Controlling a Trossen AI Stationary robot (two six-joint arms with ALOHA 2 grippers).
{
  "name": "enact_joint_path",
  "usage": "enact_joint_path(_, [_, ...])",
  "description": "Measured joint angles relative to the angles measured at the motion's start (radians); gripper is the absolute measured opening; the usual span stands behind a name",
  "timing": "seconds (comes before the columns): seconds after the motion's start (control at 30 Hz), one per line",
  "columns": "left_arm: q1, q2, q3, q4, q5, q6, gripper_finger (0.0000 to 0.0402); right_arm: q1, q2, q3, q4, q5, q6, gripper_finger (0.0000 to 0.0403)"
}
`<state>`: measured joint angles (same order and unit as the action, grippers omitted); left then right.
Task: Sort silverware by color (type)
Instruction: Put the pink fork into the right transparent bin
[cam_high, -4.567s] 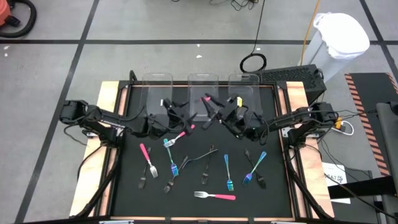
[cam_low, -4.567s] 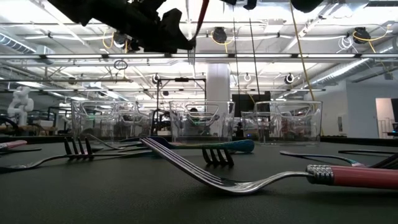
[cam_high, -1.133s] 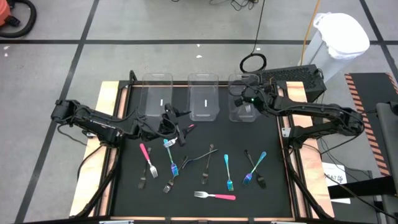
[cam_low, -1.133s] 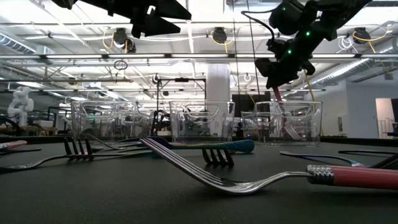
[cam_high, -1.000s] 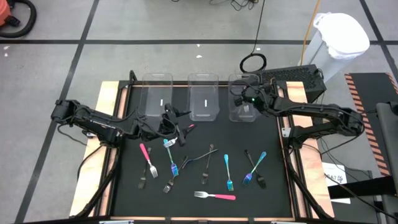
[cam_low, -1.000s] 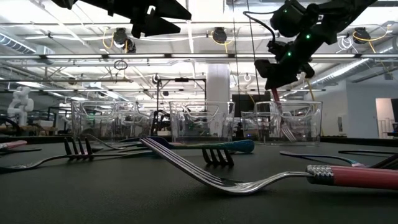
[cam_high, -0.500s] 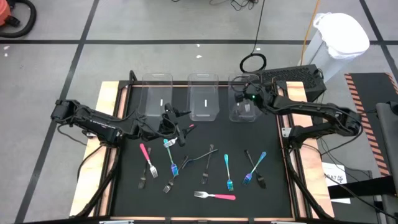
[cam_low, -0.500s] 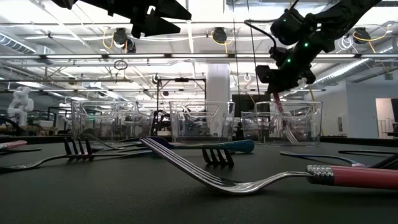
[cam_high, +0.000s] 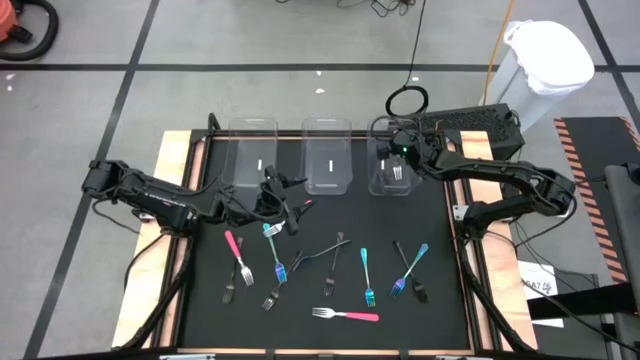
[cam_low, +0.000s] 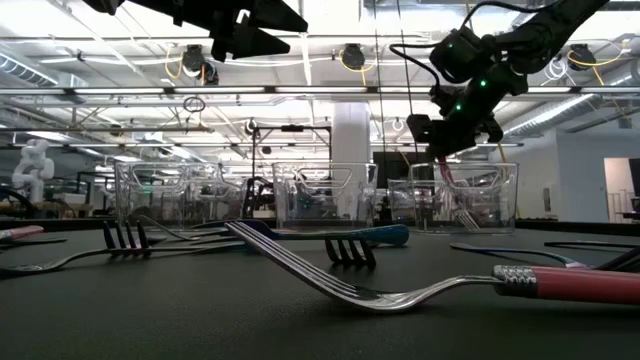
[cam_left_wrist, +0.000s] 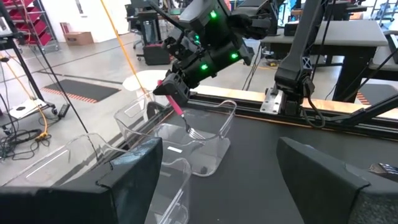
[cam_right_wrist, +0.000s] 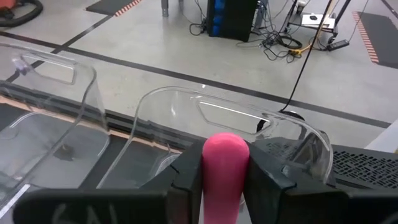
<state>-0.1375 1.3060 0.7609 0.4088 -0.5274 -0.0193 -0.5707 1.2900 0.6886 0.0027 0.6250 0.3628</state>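
Holding a pink-handled fork (cam_left_wrist: 181, 115) tines-down over the right-hand clear bin (cam_high: 393, 182), the right claw (cam_high: 399, 160) is gripping the handle narrowly; the pink handle end (cam_right_wrist: 224, 163) is showing between its two fingers, and the tines are reaching inside the bin.

Left claw (cam_high: 281, 203): hovering over the black bench (cam_high: 430, 315) near the left bin (cam_high: 252, 160), jaws spread wide, holding nothing.

Clear bins: three, lined up along the far edge of the bench. The left bin and the middle bin (cam_high: 328, 165) are each showing a small white label; its writing is too small to read.

Forks lying loose on the near half of the bench:
- pink-handled fork (cam_high: 236, 252), left side, angled.
- pink-handled fork (cam_high: 345, 315), nearest the front edge, lying crosswise.
- teal-handled forks: one (cam_high: 276, 258) just below the left claw, one (cam_high: 367, 275) right of centre, one (cam_high: 409, 270) farther right.
- dark forks: several scattered among them, one (cam_high: 320, 250) at centre.

No brand marks are readable anywhere.
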Motion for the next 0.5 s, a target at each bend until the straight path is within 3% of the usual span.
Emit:
enact_joint_path(0.3, [0.0, 0.0, 0.0, 0.0, 0.0, 0.0, 0.0318, -0.059, 0.003, -0.005, -0.033, -0.095, -0.006, 0.0084])
enact_joint_path(0.5, [0.001, 0.001, 0.0, -0.001, 0.0, 0.0, 0.0318, -0.08, 0.011, -0.004, -0.085, -0.087, -0.011, 0.0084])
